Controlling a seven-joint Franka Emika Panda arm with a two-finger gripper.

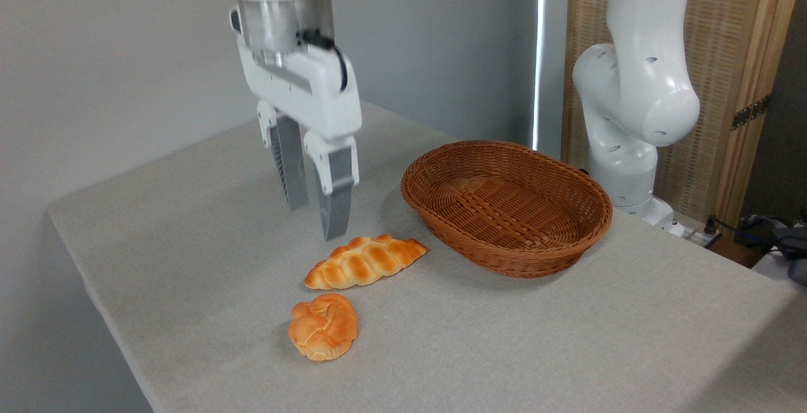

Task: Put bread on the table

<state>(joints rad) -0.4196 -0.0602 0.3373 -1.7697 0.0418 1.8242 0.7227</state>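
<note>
The bread point(323, 326), a small round golden-orange bun with a knotted top, lies on the light grey table point(189, 261) toward the front. My gripper point(316, 221) hangs above and behind it, pointing down, well clear of the bun. Its fingers point(334, 202) stand wide apart with nothing between them, so it is open and empty.
A longer braided loaf point(365, 261) lies on the table between the bun and the gripper, well below the fingertips. A brown oval wicker basket point(504, 205) stands empty to the right. The arm's white base point(630, 116) rises at the back right.
</note>
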